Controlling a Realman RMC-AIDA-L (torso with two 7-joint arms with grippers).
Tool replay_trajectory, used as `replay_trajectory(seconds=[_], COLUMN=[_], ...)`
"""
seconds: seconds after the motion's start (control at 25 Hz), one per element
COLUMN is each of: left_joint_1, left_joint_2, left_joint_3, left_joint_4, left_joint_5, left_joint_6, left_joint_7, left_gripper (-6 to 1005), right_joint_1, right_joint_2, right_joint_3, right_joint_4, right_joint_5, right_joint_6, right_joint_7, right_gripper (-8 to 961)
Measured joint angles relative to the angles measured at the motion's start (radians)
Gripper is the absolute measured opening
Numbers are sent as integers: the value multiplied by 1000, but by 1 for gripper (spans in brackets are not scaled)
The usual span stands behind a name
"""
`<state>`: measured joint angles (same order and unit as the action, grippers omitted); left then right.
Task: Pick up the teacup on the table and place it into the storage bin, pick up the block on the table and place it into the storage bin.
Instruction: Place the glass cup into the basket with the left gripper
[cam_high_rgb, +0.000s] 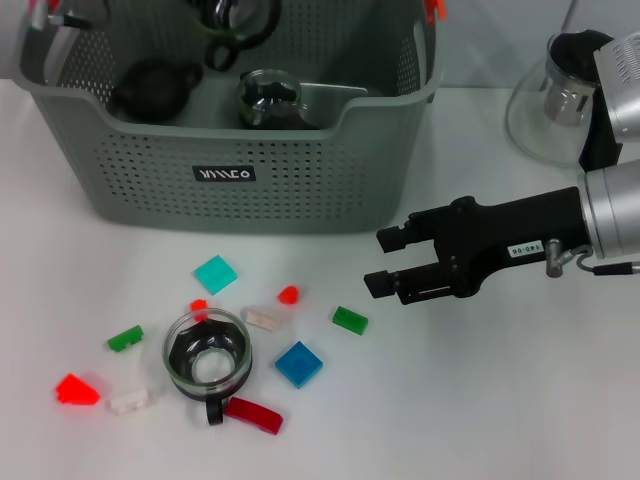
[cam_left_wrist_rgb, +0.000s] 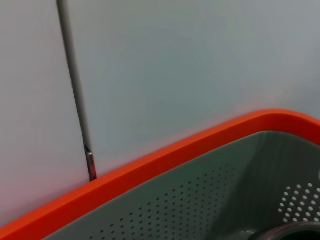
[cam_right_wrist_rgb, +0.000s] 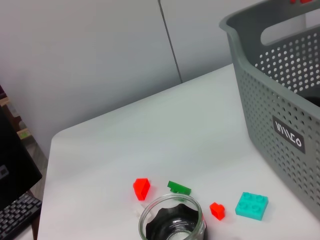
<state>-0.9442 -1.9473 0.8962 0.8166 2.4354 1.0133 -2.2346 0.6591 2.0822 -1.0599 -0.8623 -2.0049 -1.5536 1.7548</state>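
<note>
Blocks lie scattered on the white table (cam_high_rgb: 520, 420) around the glass teacup (cam_high_rgb: 208, 358), which sits upright in front of the storage bin (cam_high_rgb: 300, 180); the head view alone shows the right gripper (cam_high_rgb: 385, 262), jaws parted and empty, hovering near the green block (cam_high_rgb: 350, 320); the right wrist view adds a keyboard (cam_right_wrist_rgb: 15, 217) off the table's edge; the left wrist view shows only the bin's orange rim and perforated inner wall, so I cannot tell that pincer's state; inside the bin rest dark glassware pieces; a glass teapot (cam_high_rgb: 550, 110) stands beside it.
</note>
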Motion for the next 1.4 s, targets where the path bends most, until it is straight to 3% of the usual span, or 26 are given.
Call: replay_trajectory(seconds=[0.2, 0.64, 1.4], left_joint_1=[-6, -32, -42], left_joint_2=[-18, -72, -88], left_joint_3=[41, 46, 103], left_joint_4=[-47, -109, -160], left_joint_5=[33, 171, 199], left_joint_6=[-93, -237, -304], left_joint_7=[-1, -1, 1], left_gripper=[44, 44, 44], right_joint_1=[1, 1, -1], right_joint_2=[1, 3, 4], right_joint_3=[0, 0, 0], right_joint_4=[3, 3, 5], right_joint_5=[0, 0, -3], right_joint_6=[1, 4, 8], right_joint_7=[0, 0, 0], right_gripper=[703, 704, 703])
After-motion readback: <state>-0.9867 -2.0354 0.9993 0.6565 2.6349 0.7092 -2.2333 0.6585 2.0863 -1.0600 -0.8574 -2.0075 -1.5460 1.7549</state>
